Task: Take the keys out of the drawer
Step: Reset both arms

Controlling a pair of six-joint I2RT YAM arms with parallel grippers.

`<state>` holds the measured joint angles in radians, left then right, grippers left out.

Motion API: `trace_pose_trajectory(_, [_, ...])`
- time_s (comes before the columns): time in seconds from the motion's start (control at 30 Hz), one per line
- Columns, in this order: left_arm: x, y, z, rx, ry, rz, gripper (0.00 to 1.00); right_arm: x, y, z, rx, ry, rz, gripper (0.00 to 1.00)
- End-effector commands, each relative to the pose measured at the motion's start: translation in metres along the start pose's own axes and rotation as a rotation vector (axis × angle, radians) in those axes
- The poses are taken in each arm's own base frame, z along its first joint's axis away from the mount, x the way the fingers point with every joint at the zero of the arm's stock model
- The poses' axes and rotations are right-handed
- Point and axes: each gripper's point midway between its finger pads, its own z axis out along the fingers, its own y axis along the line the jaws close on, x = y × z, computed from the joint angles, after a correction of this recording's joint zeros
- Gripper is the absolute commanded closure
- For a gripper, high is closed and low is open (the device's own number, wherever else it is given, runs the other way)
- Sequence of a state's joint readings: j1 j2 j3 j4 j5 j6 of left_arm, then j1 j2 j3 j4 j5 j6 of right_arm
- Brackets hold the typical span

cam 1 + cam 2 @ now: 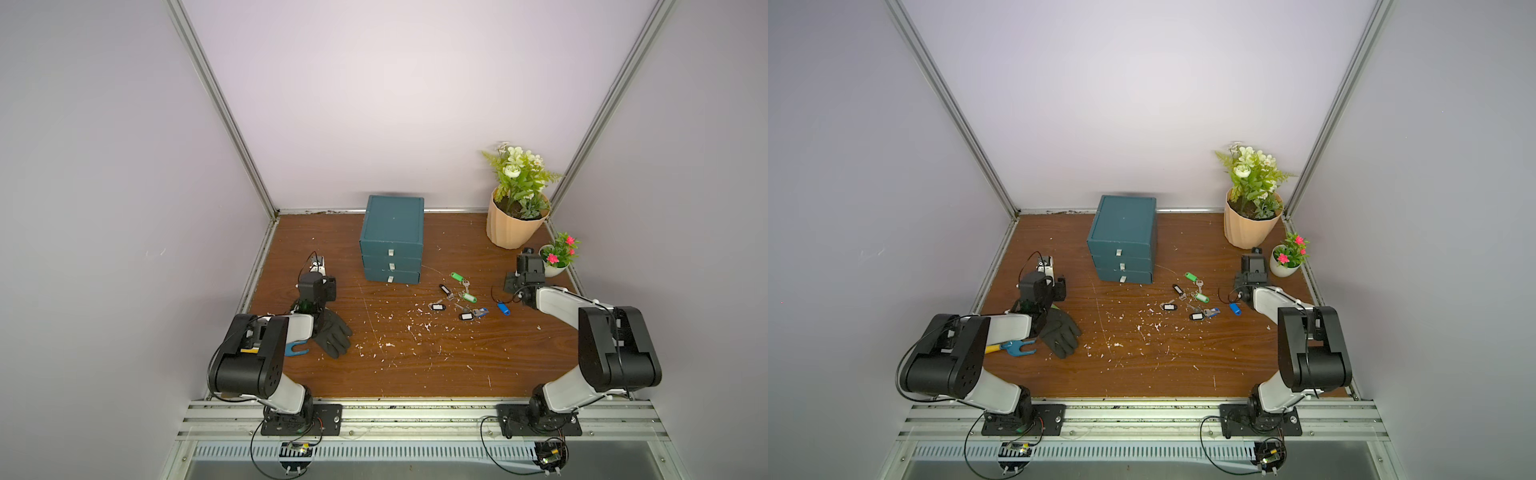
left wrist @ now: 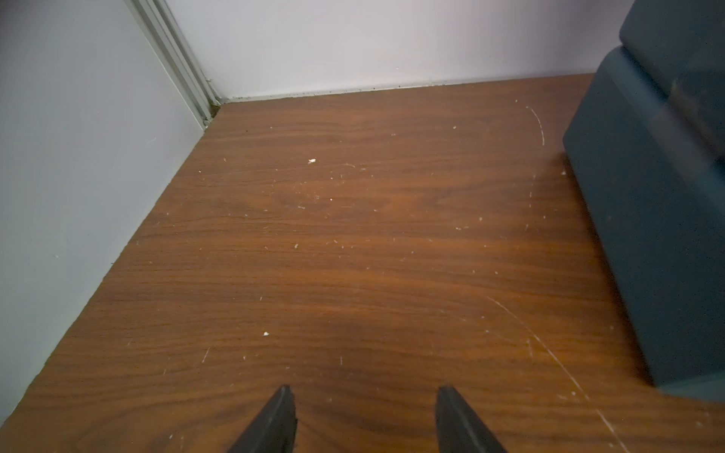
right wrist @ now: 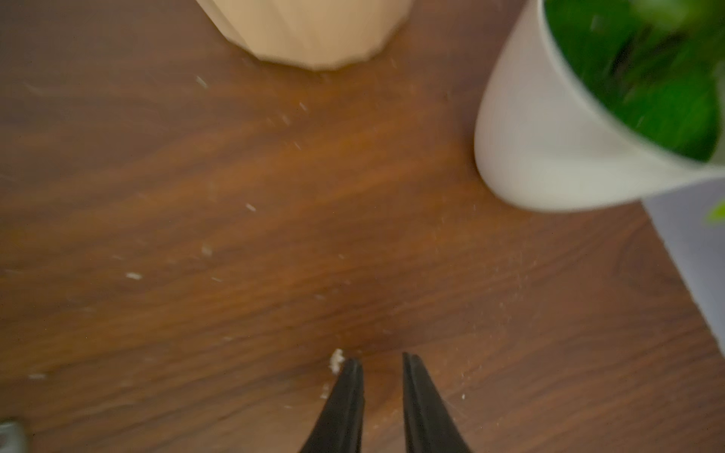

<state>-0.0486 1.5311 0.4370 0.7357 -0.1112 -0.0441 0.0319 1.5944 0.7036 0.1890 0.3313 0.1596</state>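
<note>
One teal chest (image 1: 392, 232) stands toward the back of the wooden table (image 1: 415, 374), and all three of its drawers, each with one white pull, sit flush and closed. The keys (image 1: 469, 297) lie outside it, scattered on the bare table in front of the chest and to its right, between the chest and the right arm. They are small silver keys ringed to oblong plastic tags with white labels. As far as the top views let me count, there are seven tags: two green tags (image 1: 456, 276), three black tags (image 1: 445, 289) and two blue tags (image 1: 503, 308), the outermost blue one lying a little apart near the right arm's wrist. Many tiny white flecks (image 1: 415, 328) dot the wood around them. There are two potted plants, a large one in a peach pot (image 1: 511, 226) and a small one in a white pot (image 1: 550, 270), plus one black glove (image 1: 332, 336) and one blue forked tool (image 1: 1017, 347) with a yellow handle beside the left arm. The left gripper (image 2: 367, 392) hangs over bare wood left of the chest, its tips spread wide with nothing between them. The right gripper (image 3: 378, 359) points at the table near the two pots, its tips close with a narrow gap, pinching nothing.
</note>
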Motion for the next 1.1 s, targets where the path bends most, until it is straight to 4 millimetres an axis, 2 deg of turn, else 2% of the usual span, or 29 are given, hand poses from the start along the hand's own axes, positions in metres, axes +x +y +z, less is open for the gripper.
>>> trace_pose_trajectory(0.0, [-0.037, 0.006, -0.015, 0.053, -0.186, -0.019, 0.41, -0.06, 0.024, -0.017, -0.146, -0.307, 0.027, 0.78])
trace_pose_trajectory(0.1, [-0.033, 0.017, -0.038, 0.036, -0.282, -0.052, 0.38, -0.055, 0.034, -0.019, -0.184, -0.382, -0.027, 0.77])
trace_pose_trajectory(0.17, [-0.031, 0.021, -0.035, 0.018, -0.283, -0.074, 0.38, -0.054, 0.041, -0.016, -0.214, -0.36, -0.055, 0.77])
trace_pose_trajectory(0.2, [-0.029, 0.013, -0.031, 0.058, -0.275, -0.041, 0.37, -0.053, 0.048, -0.019, -0.251, -0.371, -0.073, 0.78])
trace_pose_trajectory(0.23, [-0.028, 0.01, -0.031, 0.074, -0.278, -0.026, 0.37, -0.051, 0.054, -0.025, -0.298, -0.386, -0.096, 0.77])
trace_pose_trajectory(0.3, [-0.026, 0.016, -0.039, 0.046, -0.314, -0.054, 0.35, -0.048, 0.064, -0.044, -0.387, -0.457, -0.143, 0.78])
trace_pose_trajectory(0.37, [-0.025, 0.017, -0.04, 0.04, -0.318, -0.057, 0.21, -0.044, 0.066, -0.067, -0.44, -0.552, -0.17, 0.76])
trace_pose_trajectory(0.43, [-0.025, 0.018, -0.04, 0.032, -0.318, -0.062, 0.0, -0.04, 0.054, -0.075, -0.408, -0.606, -0.134, 0.75])
trace_pose_trajectory(0.5, [-0.025, 0.018, -0.04, 0.032, -0.321, -0.061, 0.0, -0.034, 0.042, -0.075, -0.361, -0.638, -0.082, 0.72])
trace_pose_trajectory(0.57, [-0.025, 0.018, -0.04, 0.026, -0.321, -0.058, 0.0, -0.033, 0.038, -0.074, -0.345, -0.653, -0.059, 0.66])
trace_pose_trajectory(0.6, [-0.025, 0.018, -0.04, 0.026, -0.321, -0.055, 0.0, -0.033, 0.035, -0.07, -0.319, -0.633, -0.052, 0.59])
trace_pose_trajectory(0.63, [-0.025, 0.017, -0.04, 0.027, -0.323, -0.055, 0.0, -0.033, 0.033, -0.069, -0.304, -0.612, -0.044, 0.06])
trace_pose_trajectory(0.67, [-0.025, 0.017, -0.04, 0.027, -0.323, -0.055, 0.0, -0.033, 0.026, -0.069, -0.272, -0.621, -0.022, 0.01])
trace_pose_trajectory(0.7, [-0.025, 0.017, -0.04, 0.026, -0.323, -0.054, 0.0, -0.035, 0.02, -0.07, -0.242, -0.64, 0.005, 0.01])
trace_pose_trajectory(1.07, [-0.026, 0.011, -0.037, 0.051, -0.323, -0.03, 0.0, -0.034, 0.02, -0.071, -0.241, -0.634, 0.003, 0.0])
